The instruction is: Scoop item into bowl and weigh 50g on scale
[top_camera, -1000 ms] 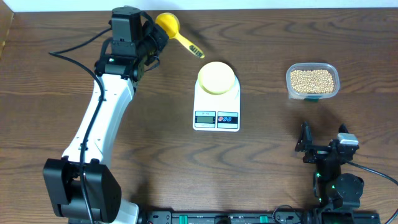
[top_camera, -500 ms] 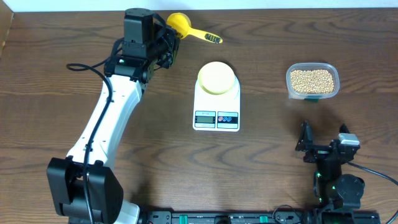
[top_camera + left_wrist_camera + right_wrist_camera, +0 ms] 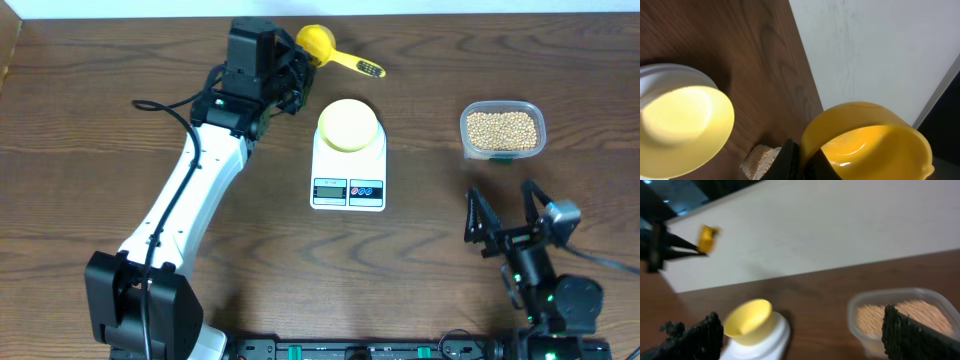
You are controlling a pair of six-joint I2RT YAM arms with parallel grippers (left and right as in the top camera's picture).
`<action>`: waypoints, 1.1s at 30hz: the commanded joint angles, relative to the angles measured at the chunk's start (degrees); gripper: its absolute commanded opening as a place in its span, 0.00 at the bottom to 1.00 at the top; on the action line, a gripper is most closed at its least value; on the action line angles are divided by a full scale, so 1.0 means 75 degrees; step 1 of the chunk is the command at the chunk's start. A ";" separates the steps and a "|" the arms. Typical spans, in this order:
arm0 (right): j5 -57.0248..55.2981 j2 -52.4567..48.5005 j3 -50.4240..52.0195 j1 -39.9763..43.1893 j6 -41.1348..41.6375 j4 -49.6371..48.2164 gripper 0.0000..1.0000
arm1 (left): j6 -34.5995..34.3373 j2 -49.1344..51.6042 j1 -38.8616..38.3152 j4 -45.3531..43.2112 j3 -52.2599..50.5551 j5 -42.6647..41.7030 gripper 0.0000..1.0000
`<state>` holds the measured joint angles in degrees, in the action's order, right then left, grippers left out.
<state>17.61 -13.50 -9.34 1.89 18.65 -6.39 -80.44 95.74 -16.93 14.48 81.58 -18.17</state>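
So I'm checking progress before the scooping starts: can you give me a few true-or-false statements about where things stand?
1. The bowl sits on the scale. True.
2. The bowl is full. False: it is empty; the beans are all in the tub.
3. The left gripper holds the scoop. True.
4. The scoop is loaded. False: the left wrist view shows it empty.
5. The right gripper grips the tub. False: it is open and apart from the tub.
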 commanded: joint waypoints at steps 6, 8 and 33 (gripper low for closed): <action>0.3815 -0.4707 -0.4054 -0.0052 0.0140 0.0312 0.99 | 0.0076 -0.0050 -0.0495 -0.0152 0.0140 -0.0093 0.08; 0.5007 -0.6158 -0.5231 -0.0055 0.0140 0.0297 0.99 | -0.0321 -0.0050 -0.0542 -0.0154 0.0140 -0.0096 0.08; 0.4345 -1.0719 -0.7624 -0.1993 0.1629 -0.2282 0.48 | -0.0845 -0.0035 -0.0592 -0.0152 0.0140 -0.0443 0.08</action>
<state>54.37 -93.36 -65.32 -10.94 30.55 -23.44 -87.22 95.74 -20.93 13.17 81.58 -20.75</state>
